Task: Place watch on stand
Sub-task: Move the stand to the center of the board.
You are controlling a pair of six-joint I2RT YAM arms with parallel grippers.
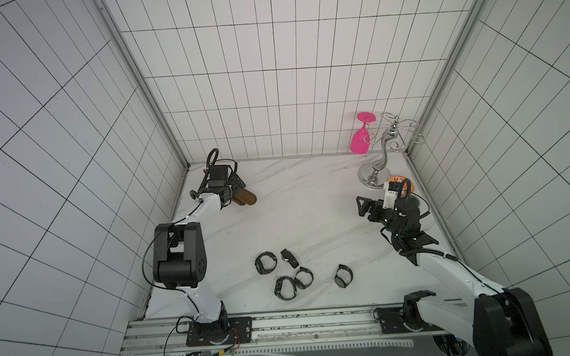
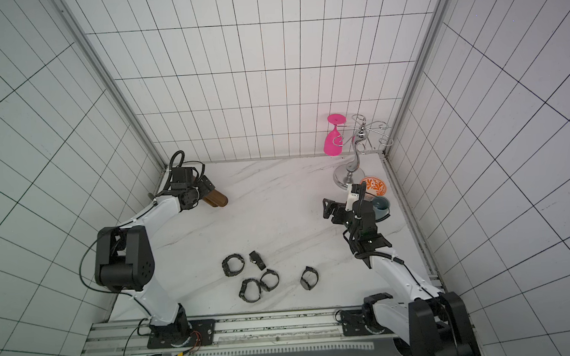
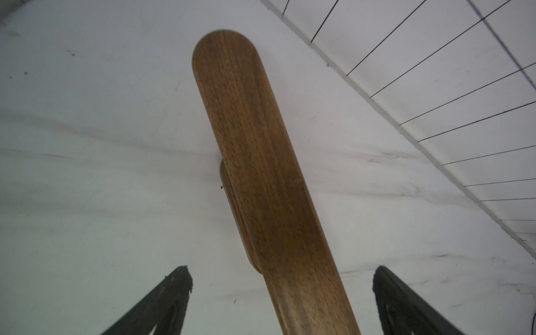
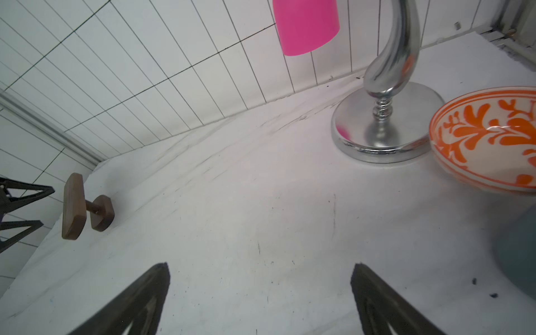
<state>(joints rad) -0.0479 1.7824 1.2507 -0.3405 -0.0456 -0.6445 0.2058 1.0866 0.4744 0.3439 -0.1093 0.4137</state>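
Stand [image 3: 261, 174]: lies directly under the left gripper [image 3: 281, 278], in the gap between its spread fingers [image 3: 174, 290], clear of both. The bar runs on ahead past the fingertips. It is brown wood with visible grain, long and flat, with rounded ends. A shorter rounded base shows behind the bar, joined by a short dowel (seen in the right wrist view).

Left gripper: wide apart, holding nothing.

One watch [image 1: 343, 276], black with a round face and a looped strap, lies on the table [image 1: 305, 201] well behind the right gripper [image 4: 261, 269], toward the arm bases. Four more watches [image 1: 285, 288], also black, cluster beside it, well apart from either gripper.

Right gripper: wide apart and empty over bare white marble-patterned surface.

Ahead of the right gripper stands a curvy chrome rack [image 4: 385, 127] on a round mirror-bright foot. A glossy pink glass [image 1: 359, 140] hangs from it upside down. Just beside the foot sits an orange-patterned bowl [image 4: 487, 139].
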